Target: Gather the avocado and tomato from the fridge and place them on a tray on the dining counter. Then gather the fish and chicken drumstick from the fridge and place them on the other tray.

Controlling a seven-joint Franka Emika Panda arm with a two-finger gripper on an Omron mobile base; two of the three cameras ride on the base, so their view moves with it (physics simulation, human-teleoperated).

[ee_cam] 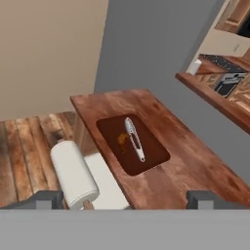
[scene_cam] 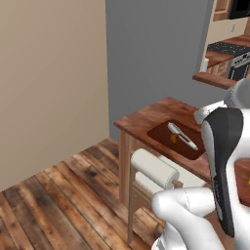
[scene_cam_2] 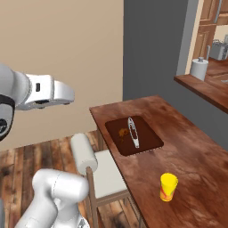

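Fish lies lengthwise in the dark tray near the end of the counter. A small orange-brown piece sits just beside it, touching or nearly so. It is likely the drumstick, though it is too small to be sure. Both are inside the tray's rim, which fits the second half of the task, where the meats share one tray so they stay off the bare wood and apart from the produce.

The tool hovers above the counter's near edge with its jaws spread wide and nothing between them. It looks down over the tray from a distance and touches nothing. By that empty, raised pose, this tray looks finished.

A stool with a white cushion and rolled backrest is tucked against the counter's side below the tray. The arm has to work over it, which may explain why it is held so high. A yellow cup stands farther along the counter, well apart from the tray and no part of the job.
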